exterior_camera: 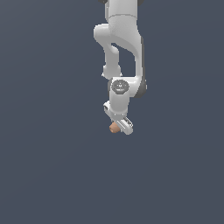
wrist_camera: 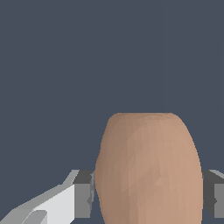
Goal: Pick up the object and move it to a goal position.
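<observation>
Reaching down from the top edge of the exterior view, my arm (exterior_camera: 124, 48) folds through its white joints and ends in my gripper (exterior_camera: 117, 126), which hangs a little below the middle of that picture against a plain dark grey-blue ground (exterior_camera: 48, 166). The object (exterior_camera: 113, 127), a small smooth orange-brown oval lump, sits at the lower end of my gripper, peeking out on the exterior view's left of the white finger assembly and much smaller than the hand that carries it. From that camera I cannot make out any surface line or shadow under it, so I cannot tell whether it rests on something or hangs free. The wrist view settles the grip: the object (wrist_camera: 148, 170) fills the space between my fingers, its rounded body standing lengthwise with a flattish end pointing away from the camera, its surface faintly faceted. One grey pad (wrist_camera: 83, 194) presses against one flank and the other pad (wrist_camera: 213, 194) against the opposite flank, with no gap showing on either side, so my jaws are pinching the object across its width. A white part of one finger's housing (wrist_camera: 52, 205) slopes in beside the first pad. Behind the object the wrist view shows only the same flat dark grey-blue backdrop.
</observation>
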